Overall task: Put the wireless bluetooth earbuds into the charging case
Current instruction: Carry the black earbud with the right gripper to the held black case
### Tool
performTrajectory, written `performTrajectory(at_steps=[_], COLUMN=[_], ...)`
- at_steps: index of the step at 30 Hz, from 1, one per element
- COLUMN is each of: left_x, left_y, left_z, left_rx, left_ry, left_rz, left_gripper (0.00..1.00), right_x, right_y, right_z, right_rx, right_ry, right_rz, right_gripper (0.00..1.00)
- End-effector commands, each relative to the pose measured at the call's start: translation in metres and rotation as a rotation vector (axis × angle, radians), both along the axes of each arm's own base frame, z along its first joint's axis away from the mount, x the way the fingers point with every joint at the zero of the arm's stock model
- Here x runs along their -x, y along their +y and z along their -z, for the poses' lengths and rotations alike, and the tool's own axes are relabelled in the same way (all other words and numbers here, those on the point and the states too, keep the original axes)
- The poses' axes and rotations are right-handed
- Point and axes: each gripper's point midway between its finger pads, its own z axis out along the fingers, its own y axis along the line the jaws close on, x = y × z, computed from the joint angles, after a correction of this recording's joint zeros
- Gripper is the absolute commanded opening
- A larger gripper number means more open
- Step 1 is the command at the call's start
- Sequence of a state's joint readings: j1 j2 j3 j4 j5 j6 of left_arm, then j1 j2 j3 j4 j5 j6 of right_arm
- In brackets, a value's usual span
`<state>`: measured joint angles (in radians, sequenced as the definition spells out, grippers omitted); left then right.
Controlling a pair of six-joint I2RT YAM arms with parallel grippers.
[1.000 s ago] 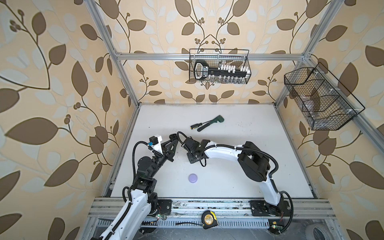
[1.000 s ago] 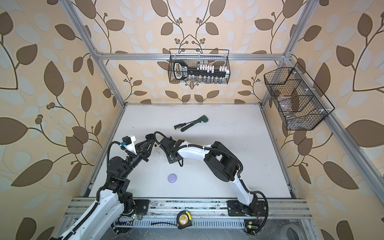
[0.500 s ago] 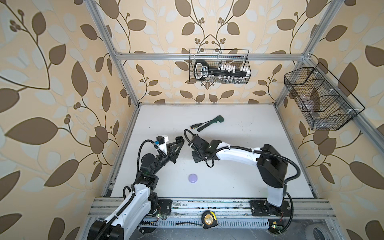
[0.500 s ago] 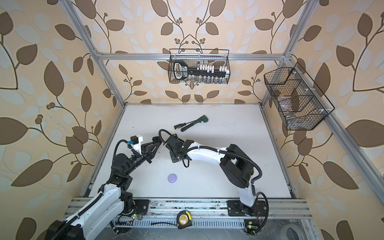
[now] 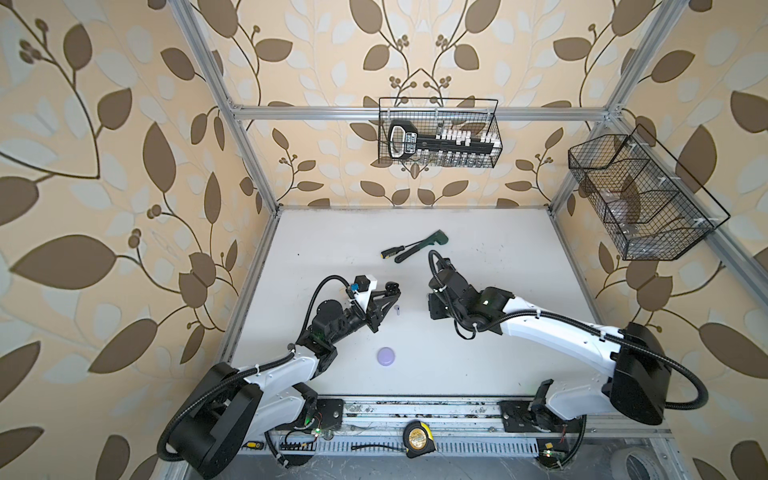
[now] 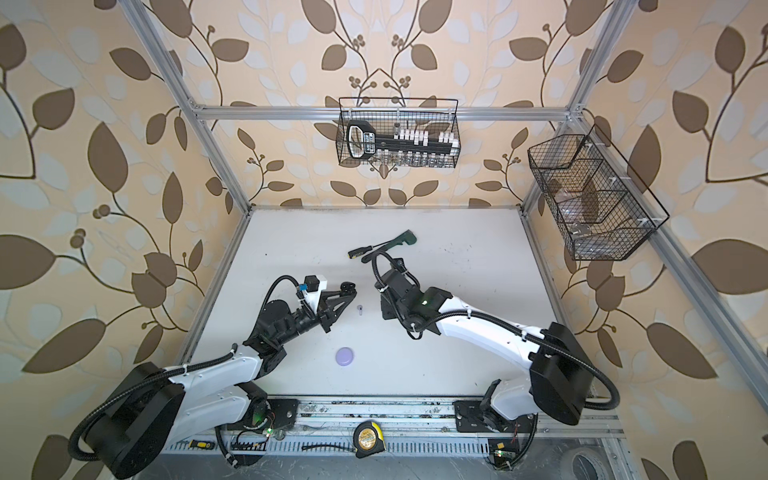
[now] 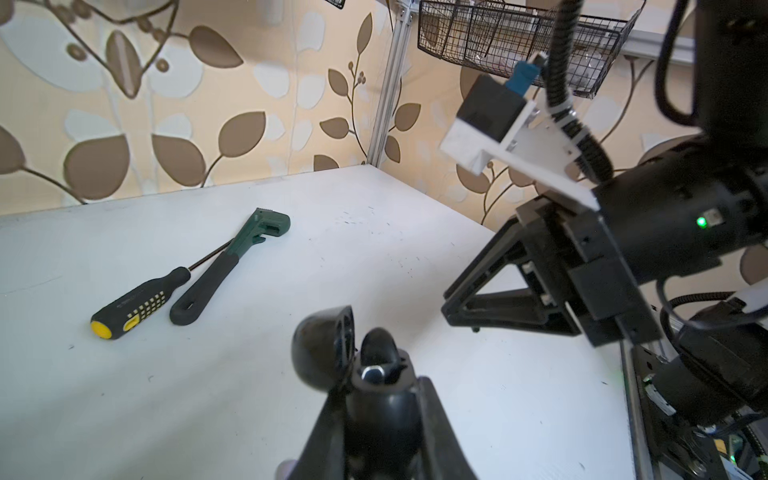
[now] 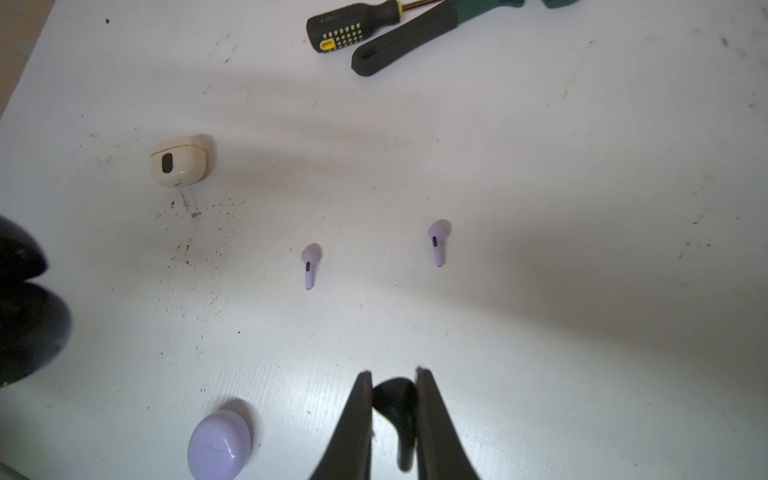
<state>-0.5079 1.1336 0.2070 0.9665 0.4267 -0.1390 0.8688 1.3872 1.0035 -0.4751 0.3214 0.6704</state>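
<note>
our left gripper (image 7: 379, 390) pinches the black case (image 7: 380, 419), lid open; we cannot tell what sits inside. the cream case (image 8: 178, 162) and lilac case (image 8: 218, 442) sit shut, contents hidden. one lilac earbud (image 8: 309, 266) and a second lilac earbud (image 8: 438, 243) lie loose on the table (image 8: 582, 208). rightward, our right gripper (image 8: 394, 374) pinches a black earbud (image 8: 395, 403), which we judge not yet inserted.

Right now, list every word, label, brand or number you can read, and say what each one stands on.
Nothing here can be read.
Tape measure: its round face label has print, but it is too small to read.
Black tool in the wire basket: it has white labels, but the print is blurred.
Screwdriver: there is faint print on the handle, too blurred to read.
</note>
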Motion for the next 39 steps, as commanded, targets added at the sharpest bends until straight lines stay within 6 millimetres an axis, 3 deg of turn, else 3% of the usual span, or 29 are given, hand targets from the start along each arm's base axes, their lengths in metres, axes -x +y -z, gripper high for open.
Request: performTrajectory(at_steps=[1, 10, 15, 25, 39], left_x=[0.003, 0.014, 0.012, 0.019, 0.03], left_y=[-0.016, -0.041, -0.051, -0.062, -0.066], left_z=[-0.048, -0.05, -0.044, -0.045, -0.051], left_rx=[0.088, 0.14, 0.119, 0.11, 0.124], left_ry=[-0.176, -0.242, -0.249, -0.267, -0.283], left_rz=[0.054, 0.128, 0.138, 0.171, 0.197], left_gripper=[0.0, 0.0, 0.0, 0.0, 0.0], right_x=[-0.001, 0.014, 0.024, 0.035, 0.028], right_y=[-0.012, -0.008, 0.004, 0.044, 0.053], right_z=[-0.025, -0.084, -0.1, -0.102, -0.096], right_rx=[-0.048, -0.186, -0.25, -0.331, -0.353], right_ry=[-0.065, -0.204, -0.241, -0.241, -0.282], right_rz=[0.054, 0.063, 0.044, -0.032, -0.023], right_gripper=[0.18, 0.18, 0.19, 0.19, 0.18])
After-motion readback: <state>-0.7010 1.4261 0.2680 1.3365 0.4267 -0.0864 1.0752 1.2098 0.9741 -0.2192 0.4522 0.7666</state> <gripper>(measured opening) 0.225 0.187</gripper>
